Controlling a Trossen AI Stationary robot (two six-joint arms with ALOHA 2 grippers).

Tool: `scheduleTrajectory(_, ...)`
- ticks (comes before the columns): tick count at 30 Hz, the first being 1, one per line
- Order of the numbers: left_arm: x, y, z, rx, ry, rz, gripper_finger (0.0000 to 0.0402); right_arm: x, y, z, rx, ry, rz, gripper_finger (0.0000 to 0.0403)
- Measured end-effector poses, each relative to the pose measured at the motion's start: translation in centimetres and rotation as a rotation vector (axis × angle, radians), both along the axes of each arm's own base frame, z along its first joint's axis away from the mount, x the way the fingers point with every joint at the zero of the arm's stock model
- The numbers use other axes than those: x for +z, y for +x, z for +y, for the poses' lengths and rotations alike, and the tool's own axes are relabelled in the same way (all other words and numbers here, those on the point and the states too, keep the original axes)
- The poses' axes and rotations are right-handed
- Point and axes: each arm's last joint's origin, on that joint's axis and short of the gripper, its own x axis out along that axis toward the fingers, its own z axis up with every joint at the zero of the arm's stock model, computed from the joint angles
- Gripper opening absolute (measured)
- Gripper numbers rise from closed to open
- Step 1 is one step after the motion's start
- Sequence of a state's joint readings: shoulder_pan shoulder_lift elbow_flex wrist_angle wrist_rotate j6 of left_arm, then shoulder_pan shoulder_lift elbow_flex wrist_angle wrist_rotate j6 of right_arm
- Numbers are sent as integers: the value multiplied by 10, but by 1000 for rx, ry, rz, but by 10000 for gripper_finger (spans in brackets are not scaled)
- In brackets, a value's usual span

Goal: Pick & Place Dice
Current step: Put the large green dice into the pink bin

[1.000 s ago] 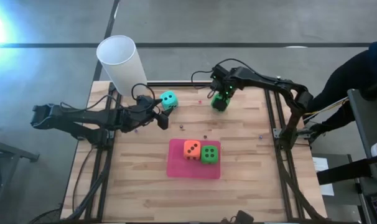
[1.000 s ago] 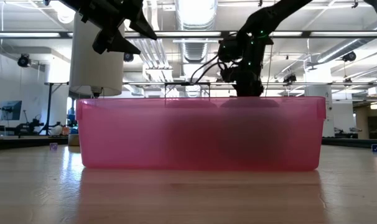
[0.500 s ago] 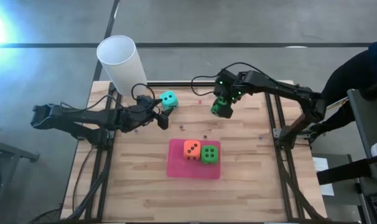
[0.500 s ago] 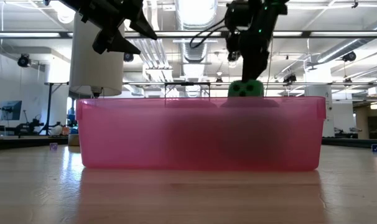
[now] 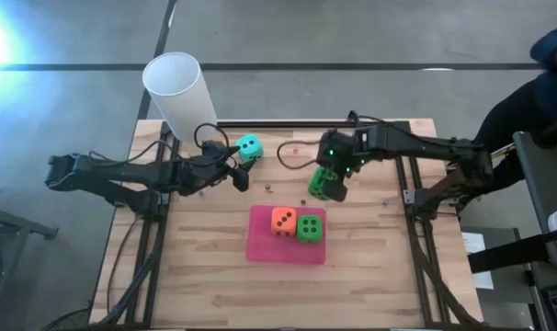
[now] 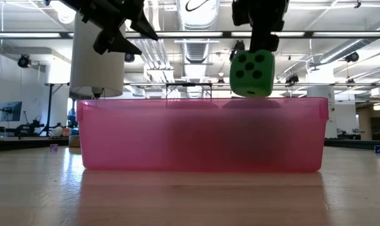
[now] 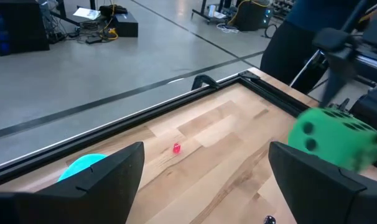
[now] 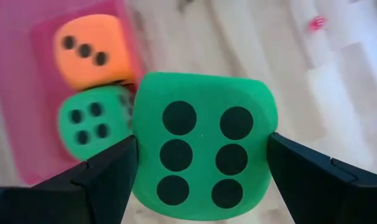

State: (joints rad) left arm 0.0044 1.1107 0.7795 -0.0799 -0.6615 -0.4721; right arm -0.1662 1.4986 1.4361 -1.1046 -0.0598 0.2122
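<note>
My right gripper (image 5: 326,182) is shut on a green die (image 5: 322,185), held in the air just beyond the pink mat (image 5: 260,248); the die also shows in the low view (image 6: 252,73) and the right wrist view (image 8: 204,146). An orange die (image 5: 282,220) and a second green die (image 5: 309,226) sit side by side on the mat. The teal die (image 5: 249,147) rests on the table near the far edge, beside my left gripper (image 5: 239,168), which hovers open above the table, its fingers apart in the left wrist view (image 7: 201,180). My right gripper pinches the green die between its two fingers, one on each of two opposite side faces (image 8: 142,155), coming from above and pointing down. The die is lifted clear of the table and hangs below the gripper, its six-pip face (image 8: 201,152) toward the wrist camera.
A tall white cylinder (image 5: 179,92) stands at the table's far left corner. A few tiny beads (image 5: 302,201) lie scattered on the wood. A person (image 5: 536,101) stands off the table's right side. In the low view the pink tray wall (image 6: 199,135) fills the foreground.
My right gripper has lifted the green die clear of the table near the far edge and carried it toward the near side, to a spot just beyond the pink mat. In the low view the die has risen from behind the pink wall to just above it.
</note>
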Motion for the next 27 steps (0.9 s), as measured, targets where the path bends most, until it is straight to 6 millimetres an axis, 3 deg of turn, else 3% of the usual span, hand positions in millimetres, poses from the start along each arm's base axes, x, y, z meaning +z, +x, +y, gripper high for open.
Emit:
scheduleTrajectory(4, 0, 0, 0, 0, 0, 0, 350, -1, 3, 22, 16, -12, 5, 327)
scheduleTrajectory(15, 0, 0, 0, 0, 0, 0, 349, 2, 4, 52, 1, 27, -22, 327)
scheduleTrajectory(27, 0, 0, 0, 1, 0, 0, 353, 3, 5, 69, 59, 28, -41, 327)
